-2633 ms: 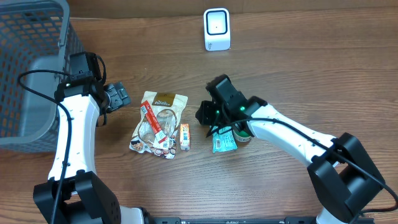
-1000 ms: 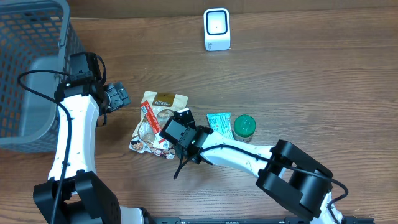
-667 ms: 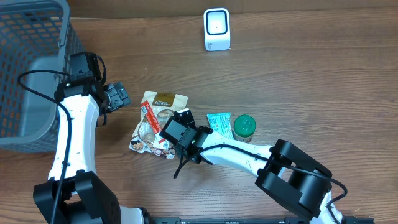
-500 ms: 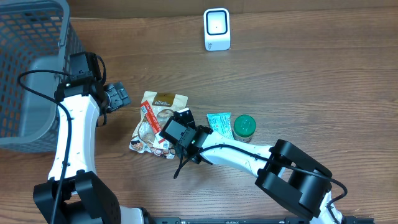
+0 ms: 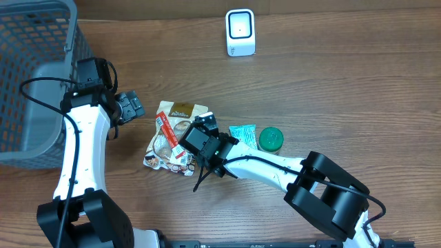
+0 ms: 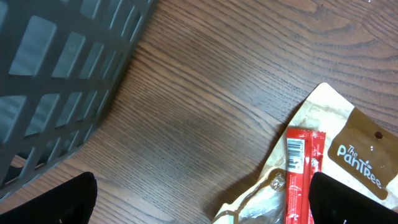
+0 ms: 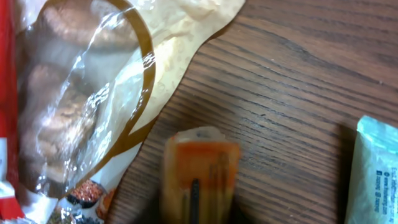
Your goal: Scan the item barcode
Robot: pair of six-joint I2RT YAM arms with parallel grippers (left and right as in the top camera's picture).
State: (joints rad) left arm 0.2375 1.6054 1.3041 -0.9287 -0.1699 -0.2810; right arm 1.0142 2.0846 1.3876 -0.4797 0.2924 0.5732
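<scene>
Box (image 7: 200, 177) sits on the tabletop just beside the bag (image 7: 81, 93), under your right gripper (image 5: 201, 141). Can't tell if it's pinching. Grip the edges, leave the barcode exposed. Left gripper (image 5: 129, 107) spread.

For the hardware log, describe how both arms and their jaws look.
The left arm and right arm match: white tubular links between bulky black joint housings, ending in black jaws. A thin black cable runs loosely along each, looping wide of the left one. No markings are legible.

Wooden table (image 5: 358, 83): snack bag (image 5: 180, 112), scanner (image 5: 240, 32), basket (image 5: 27, 69).
</scene>
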